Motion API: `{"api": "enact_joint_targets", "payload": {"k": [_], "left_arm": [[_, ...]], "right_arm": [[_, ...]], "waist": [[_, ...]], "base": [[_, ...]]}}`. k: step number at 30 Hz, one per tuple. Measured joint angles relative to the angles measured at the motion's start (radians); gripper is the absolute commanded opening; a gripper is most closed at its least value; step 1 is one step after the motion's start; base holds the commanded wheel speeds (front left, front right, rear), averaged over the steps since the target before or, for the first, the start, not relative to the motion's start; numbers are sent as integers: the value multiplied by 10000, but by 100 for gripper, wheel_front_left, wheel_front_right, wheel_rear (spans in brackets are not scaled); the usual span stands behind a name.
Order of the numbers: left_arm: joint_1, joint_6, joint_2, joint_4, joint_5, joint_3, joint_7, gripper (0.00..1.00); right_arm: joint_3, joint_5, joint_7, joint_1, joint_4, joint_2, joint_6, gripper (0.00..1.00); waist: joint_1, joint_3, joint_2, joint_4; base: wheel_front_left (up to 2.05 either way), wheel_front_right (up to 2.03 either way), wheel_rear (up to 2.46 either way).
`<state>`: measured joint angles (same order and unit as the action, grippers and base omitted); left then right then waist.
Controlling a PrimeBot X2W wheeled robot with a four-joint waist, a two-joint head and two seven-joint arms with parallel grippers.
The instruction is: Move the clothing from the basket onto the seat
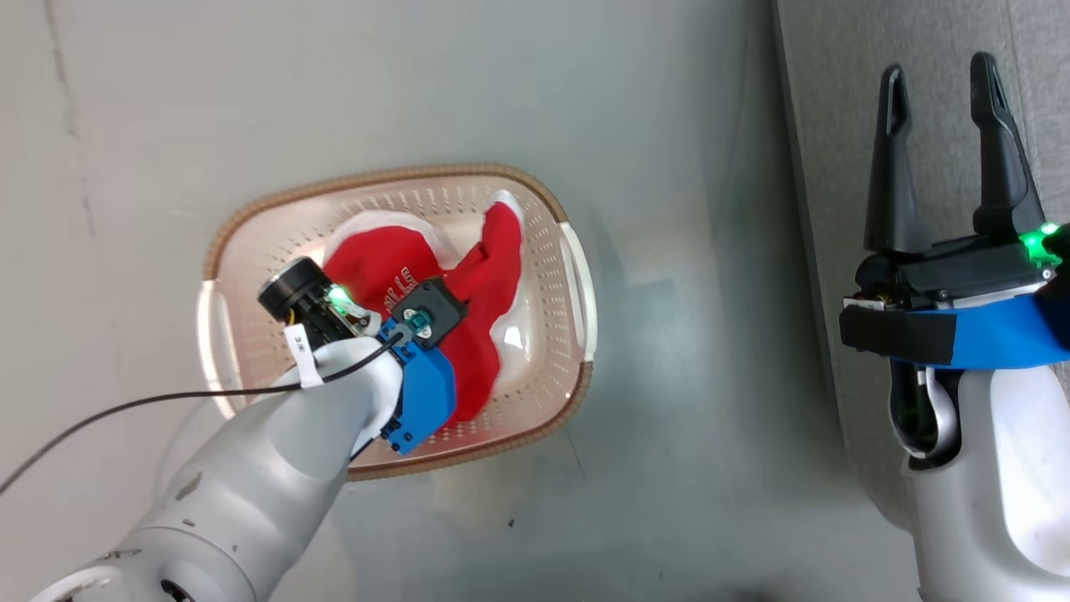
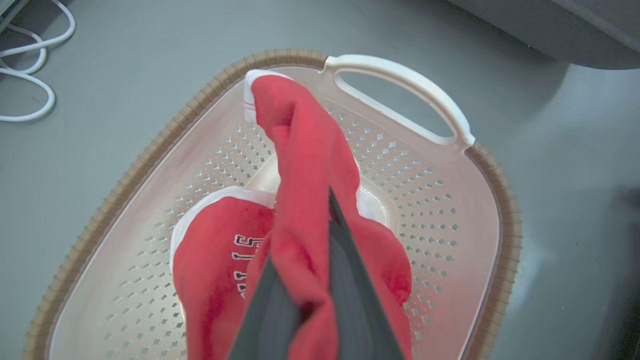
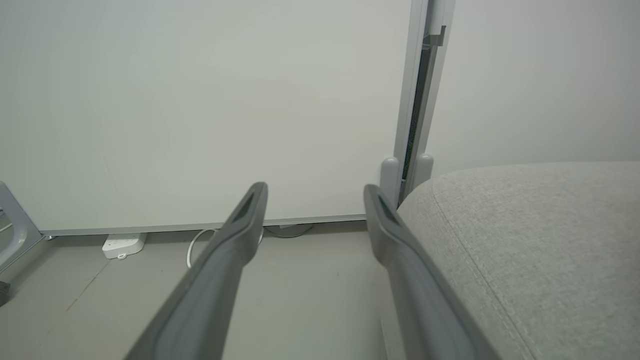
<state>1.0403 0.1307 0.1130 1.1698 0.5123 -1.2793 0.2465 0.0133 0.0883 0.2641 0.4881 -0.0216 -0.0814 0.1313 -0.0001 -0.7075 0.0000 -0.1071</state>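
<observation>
Down in the basket (image 1: 376, 177), which sits on the grey floor (image 1: 669, 351), the left end effector (image 2: 302, 225) is pressed together on a fold of the red clothing (image 2: 300, 150), pinching a strip that stretches toward the white handle (image 2: 395, 71). More red fabric with white trim and lettering lies on the perforated bottom beside it. The right end effector (image 1: 940, 71) stands spread wide and empty, its fingers above the edge of the light-grey seat (image 1: 836, 92), well apart from the basket.

Glossy perforated plastic basket (image 2: 450, 210); soft cloth clothing (image 2: 305, 165); matt textured fabric seat (image 3: 540, 250); smooth floor (image 1: 669, 125).
</observation>
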Motion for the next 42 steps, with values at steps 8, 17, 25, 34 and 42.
{"api": "enact_joint_targets", "payload": {"k": [8, 17, 25, 34, 42], "left_arm": [[-181, -2, -163, -803, 307, 280, 151, 0], [-599, -282, 117, -2828, 6, 1388, 153, 0], [-944, -479, 359, -4228, -222, 2449, 155, 0], [-1154, -619, 360, -5609, -428, 3461, 161, 0], [-1280, -660, 380, -6228, -573, 3689, 161, 0]], "right_arm": [[127, -4, 0, -432, -224, -132, 0, 100], [236, -4, 0, -992, -516, -207, 0, 100], [244, -6, 0, -1515, -700, -207, 0, 100], [174, -4, 0, -2064, -907, -151, 0, 100], [148, 15, 0, -2491, -1089, -21, -2, 100]], "waist": [[-1, 960, 0, 424], [-1, 2069, 0, 823], [-1, 3008, 0, 1042], [-1, 4002, 0, 1238], [0, 4851, 0, 1363]], "base": [[0, 0, 0], [0, 0, 0], [0, 0, 0], [0, 0, 0], [0, 0, 0]]}}
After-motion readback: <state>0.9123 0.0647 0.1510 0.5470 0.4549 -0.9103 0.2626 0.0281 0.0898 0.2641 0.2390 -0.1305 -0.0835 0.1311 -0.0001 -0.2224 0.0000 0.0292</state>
